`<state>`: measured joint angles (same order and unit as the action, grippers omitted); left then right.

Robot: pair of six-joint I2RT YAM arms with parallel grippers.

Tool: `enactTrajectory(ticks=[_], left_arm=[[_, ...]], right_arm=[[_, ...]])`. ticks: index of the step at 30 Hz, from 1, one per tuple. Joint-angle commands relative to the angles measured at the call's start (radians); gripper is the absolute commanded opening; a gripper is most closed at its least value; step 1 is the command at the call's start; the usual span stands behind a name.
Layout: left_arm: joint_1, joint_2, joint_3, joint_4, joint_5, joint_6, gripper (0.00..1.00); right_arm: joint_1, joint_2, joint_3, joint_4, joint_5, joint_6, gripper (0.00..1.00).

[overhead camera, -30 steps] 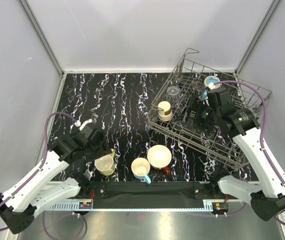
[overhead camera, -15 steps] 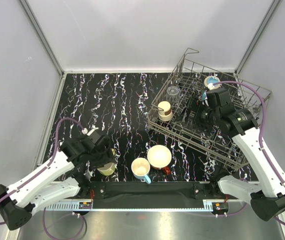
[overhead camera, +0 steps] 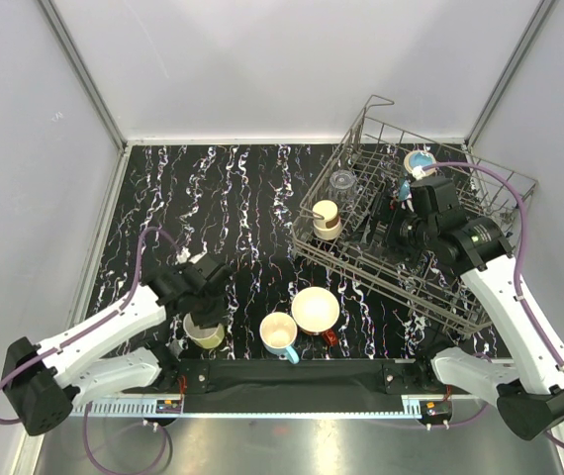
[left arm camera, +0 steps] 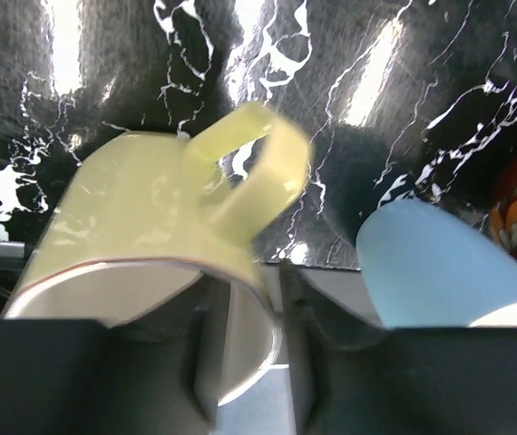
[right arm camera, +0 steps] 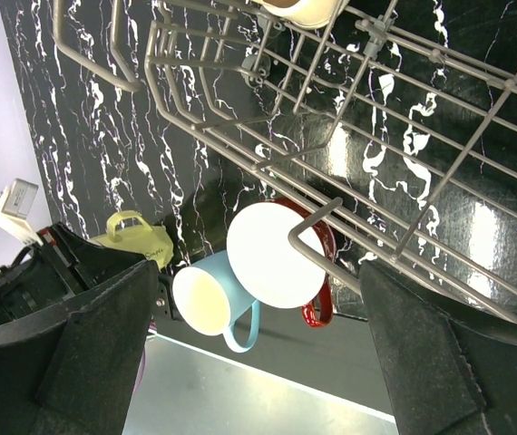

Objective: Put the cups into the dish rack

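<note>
A yellow-green cup [overhead camera: 206,335] [left arm camera: 141,217] stands near the table's front left. My left gripper [overhead camera: 201,315] [left arm camera: 251,294] is shut on its rim beside the handle, one finger inside and one outside. A light-blue cup [overhead camera: 279,333] [left arm camera: 422,263] and a wide red mug [overhead camera: 316,310] [right arm camera: 277,249] stand upright to its right. The dish rack [overhead camera: 460,297] sits tilted at the right. It holds a clear tumbler [overhead camera: 342,183], a cream-brown cup [overhead camera: 327,218] and a teal cup [overhead camera: 418,160]. My right gripper [overhead camera: 379,226] [right arm camera: 258,272] hovers open above the rack, holding nothing.
The black marbled table [overhead camera: 233,198] has white walls on three sides. A black bar [overhead camera: 292,374] runs along the near edge between the arm bases. The rack's wire rim [right arm camera: 331,136] lies right under my right gripper.
My left gripper moved right and down over the yellow-green cup and closed on its rim. The right arm has not moved.
</note>
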<state>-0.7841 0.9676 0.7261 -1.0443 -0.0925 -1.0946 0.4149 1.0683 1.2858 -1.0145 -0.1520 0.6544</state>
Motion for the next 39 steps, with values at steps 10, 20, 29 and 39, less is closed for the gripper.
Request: enactTrajectory(ticks=[10,20,29,39], left_arm=[[-0.004,0.059,0.197,0.006,0.010,0.185,0.00],[-0.004,0.010,0.573,0.257,0.184,0.403,0.00],[-0.006,0.088,0.313,0.965,0.695,0.195,0.00],[-0.004,0.088,0.210,1.346,0.884,0.246,0.00]], right_arm=[[-0.004,-0.042,-0.019,0.010,-0.032,-0.007,1.00],[-0.004,-0.024,0.023,0.091,-0.186,-0.039,1.00],[-0.004,-0.087,-0.060,0.416,-0.604,-0.007,1.00],[-0.005,-0.177,-0.186,0.455,-0.627,-0.039,1.00]])
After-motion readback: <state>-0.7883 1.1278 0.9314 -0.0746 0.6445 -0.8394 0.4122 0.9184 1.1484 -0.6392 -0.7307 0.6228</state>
